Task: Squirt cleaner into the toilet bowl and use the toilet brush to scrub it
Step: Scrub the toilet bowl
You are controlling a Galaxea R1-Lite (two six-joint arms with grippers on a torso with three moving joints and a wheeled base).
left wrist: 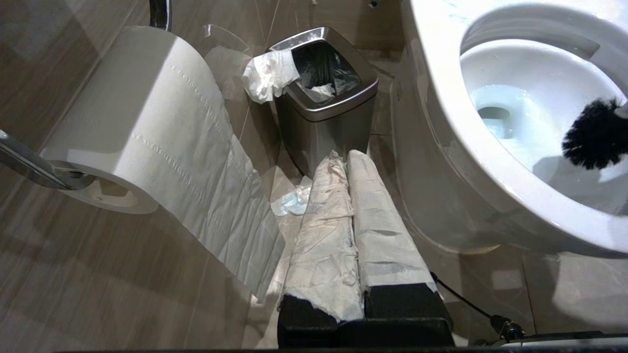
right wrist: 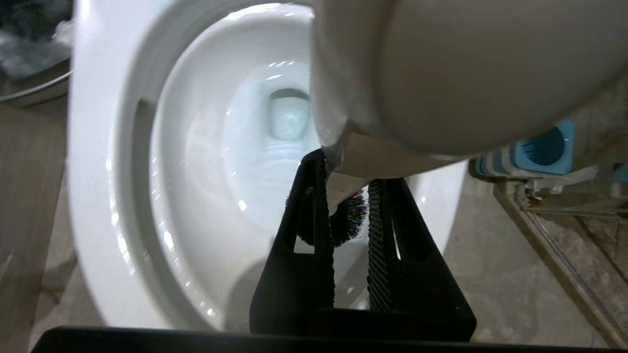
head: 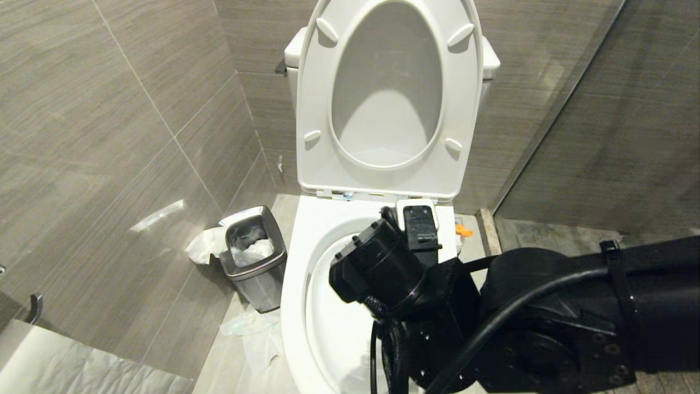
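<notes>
Grey-tiled walls surround the large white glossy ceramic toilet bowl (head: 298, 306), seat raised for access; the right gripper (right wrist: 351, 215) jaws pinch the white-handled, black-bristled toilet brush (left wrist: 591, 135) inside it for scrubbing, while the left gripper (left wrist: 351, 206), jaws pressed together, rests beside

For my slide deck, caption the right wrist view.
Right hand holds the toilet brush inside the toilet bowl.

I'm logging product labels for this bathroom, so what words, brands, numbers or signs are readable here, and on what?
None can be read in any view.
The toilet bowl, its raised seat, the steel bin and the toilet paper roll show no lettering.
The toilet brush and the blue striped holder show no lettering either.
</notes>
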